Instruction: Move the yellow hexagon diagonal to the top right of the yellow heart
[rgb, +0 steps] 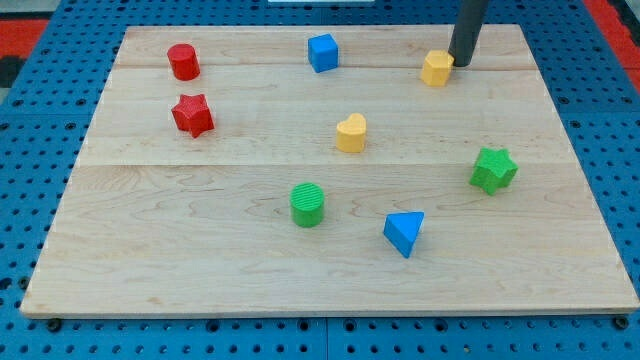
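The yellow hexagon (436, 68) lies near the view's top, right of centre. The yellow heart (351, 132) lies near the board's middle, below and to the left of the hexagon. My tip (462, 63) stands just to the right of the yellow hexagon, touching or nearly touching its right side. The rod rises from there out of the view's top.
A blue cube (322, 52) sits at the top centre. A red cylinder (183, 61) and a red star (192, 115) are at the left. A green cylinder (308, 204), a blue triangle (404, 232) and a green star (493, 169) lie lower down. The wooden board (150, 260) rests on blue pegboard.
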